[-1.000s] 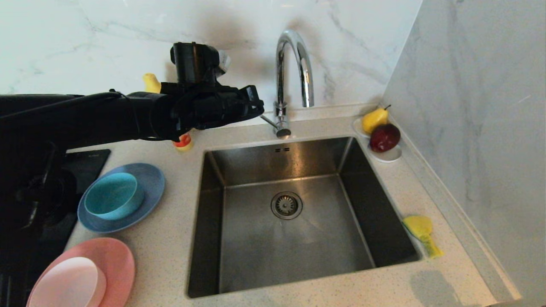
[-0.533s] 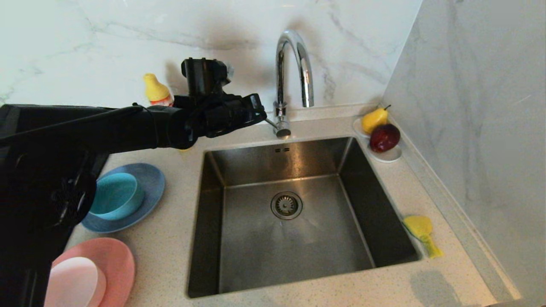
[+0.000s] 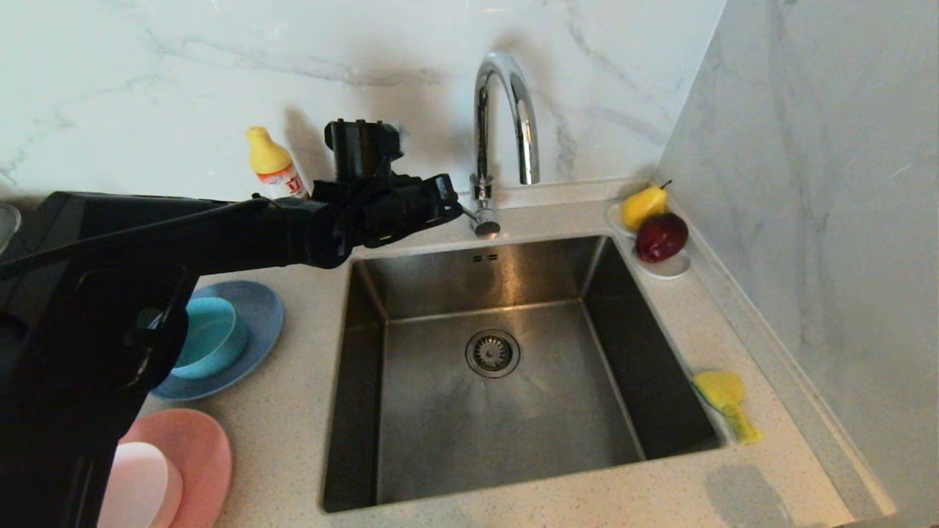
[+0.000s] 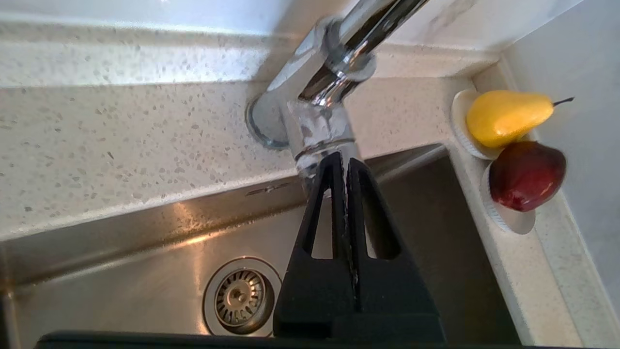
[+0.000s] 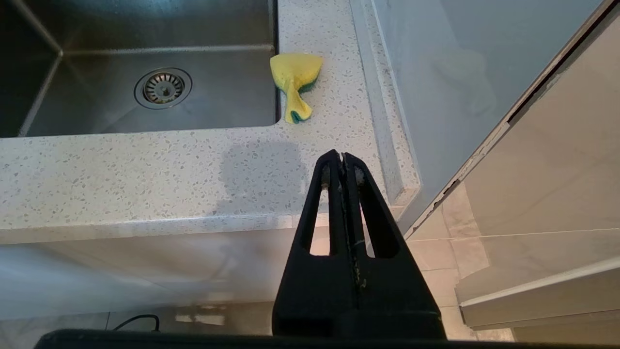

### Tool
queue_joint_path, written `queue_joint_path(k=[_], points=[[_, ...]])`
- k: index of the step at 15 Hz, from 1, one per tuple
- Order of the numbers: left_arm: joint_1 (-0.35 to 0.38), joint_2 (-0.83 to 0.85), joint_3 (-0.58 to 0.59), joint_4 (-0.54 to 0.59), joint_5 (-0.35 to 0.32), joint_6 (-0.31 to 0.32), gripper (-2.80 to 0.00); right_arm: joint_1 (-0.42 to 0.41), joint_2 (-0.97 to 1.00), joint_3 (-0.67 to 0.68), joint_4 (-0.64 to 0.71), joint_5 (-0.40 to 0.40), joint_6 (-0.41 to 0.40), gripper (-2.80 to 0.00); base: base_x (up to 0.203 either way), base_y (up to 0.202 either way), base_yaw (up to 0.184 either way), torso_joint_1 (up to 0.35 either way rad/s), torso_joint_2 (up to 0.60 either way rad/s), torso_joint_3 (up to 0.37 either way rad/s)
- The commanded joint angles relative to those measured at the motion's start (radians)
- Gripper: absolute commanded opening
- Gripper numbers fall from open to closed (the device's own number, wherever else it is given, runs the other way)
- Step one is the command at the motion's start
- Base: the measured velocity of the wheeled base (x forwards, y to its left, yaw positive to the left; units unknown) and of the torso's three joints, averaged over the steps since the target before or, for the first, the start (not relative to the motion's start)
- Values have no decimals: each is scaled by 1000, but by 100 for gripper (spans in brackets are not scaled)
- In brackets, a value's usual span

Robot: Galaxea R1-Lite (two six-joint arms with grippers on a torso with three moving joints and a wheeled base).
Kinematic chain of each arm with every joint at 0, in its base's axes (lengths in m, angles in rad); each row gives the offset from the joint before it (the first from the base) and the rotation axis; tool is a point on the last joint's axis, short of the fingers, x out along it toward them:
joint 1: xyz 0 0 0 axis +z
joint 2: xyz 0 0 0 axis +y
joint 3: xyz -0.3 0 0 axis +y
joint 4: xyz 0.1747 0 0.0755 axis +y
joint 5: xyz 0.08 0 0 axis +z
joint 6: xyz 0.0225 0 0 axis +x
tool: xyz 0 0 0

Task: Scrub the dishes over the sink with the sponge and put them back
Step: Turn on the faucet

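Observation:
My left gripper [image 3: 456, 209] is shut and empty, its tips right at the lever of the chrome faucet [image 3: 502, 117] behind the sink [image 3: 513, 433]. In the left wrist view the closed gripper [image 4: 340, 162] meets the lever's end [image 4: 319, 131]. The teal bowl [image 3: 213, 334] sits on the blue plate [image 3: 257, 323] left of the basin, partly behind my arm. A pale bowl [image 3: 139, 488] rests on the pink plate [image 3: 198, 455] at the front left. The yellow sponge [image 3: 722, 400] lies crumpled on the counter right of the sink. My right gripper [image 5: 342, 157] is shut and parked above the counter's front edge, with the sponge [image 5: 295, 77] ahead of it.
A yellow-capped detergent bottle [image 3: 273, 170] stands by the back wall. Two small white dishes, one with a pear [image 3: 644, 205] and one with a red fruit [image 3: 662, 236], sit in the back right corner. A wall closes off the right side.
My left arm has come down and a little right, bringing the shut gripper to the faucet lever. The detergent bottle is now uncovered, and the arm hides more of the dishes.

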Motion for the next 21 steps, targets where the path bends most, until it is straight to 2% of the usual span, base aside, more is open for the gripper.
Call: queue_joint_path(k=[1, 21], points=[[1, 10, 0, -3, -3, -2, -280, 0, 0, 0, -1, 0, 0, -280, 0, 0, 0, 0, 0, 0], [29, 31, -2, -56, -17, -4, -280, 0, 0, 0, 0, 0, 0, -280, 0, 0, 0, 0, 0, 0]])
